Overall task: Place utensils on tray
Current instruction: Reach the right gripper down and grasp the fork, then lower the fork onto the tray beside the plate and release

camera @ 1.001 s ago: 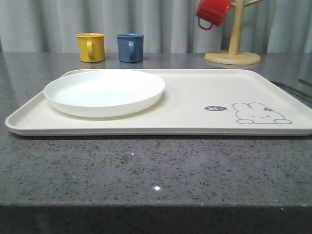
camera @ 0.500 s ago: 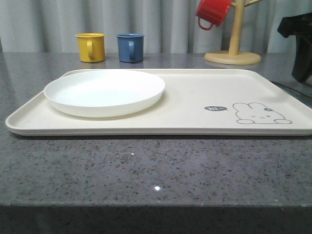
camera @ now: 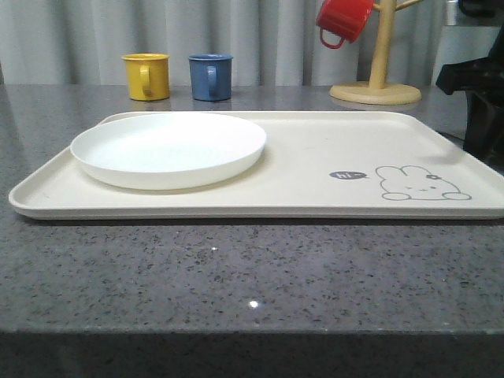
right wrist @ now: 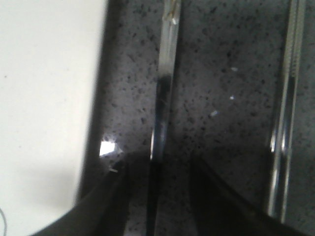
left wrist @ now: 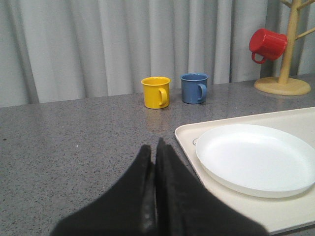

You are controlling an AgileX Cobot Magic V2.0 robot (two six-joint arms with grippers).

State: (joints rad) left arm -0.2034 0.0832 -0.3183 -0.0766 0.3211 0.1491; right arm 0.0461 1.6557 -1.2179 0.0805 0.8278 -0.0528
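The cream tray with a rabbit drawing lies mid-table, and the white plate rests on its left half. My right gripper hangs low just off the tray's right edge. In the right wrist view it is open, and a slim shiny metal utensil handle lies on the table between its fingers. A second thin metal utensil lies parallel to it, farther from the tray rim. My left gripper is shut and empty over bare table left of the tray and plate.
A yellow mug and a blue mug stand at the back of the table. Back right stands a wooden mug tree with a red mug hanging on it. The tabletop is grey speckled stone.
My right arm has come into the front view from the right and lowered beside the tray's right edge. Tray, plate and mugs have not moved.
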